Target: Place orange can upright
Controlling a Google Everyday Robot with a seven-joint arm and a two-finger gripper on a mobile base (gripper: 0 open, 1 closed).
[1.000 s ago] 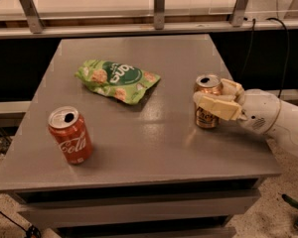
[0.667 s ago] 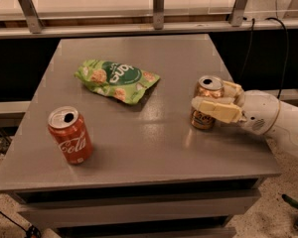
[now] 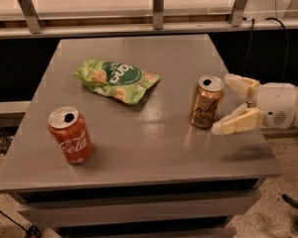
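The orange can (image 3: 207, 102) stands upright on the grey table (image 3: 139, 148), right of centre, with black cursive lettering and a silver top. My gripper (image 3: 227, 104) is just right of the can, low over the table's right edge. Its cream fingers (image 3: 237, 122) are spread open and sit apart from the can, one behind it and one in front. Nothing is held.
A red cola can (image 3: 70, 135) stands upright at the front left. A green snack bag (image 3: 117, 80) lies flat near the table's middle back. A railing with metal posts (image 3: 158, 6) runs behind the table. The floor lies below the right edge.
The fingers were around the orange can; now they have opened wider and drawn back to the right, leaving the can standing on the table.
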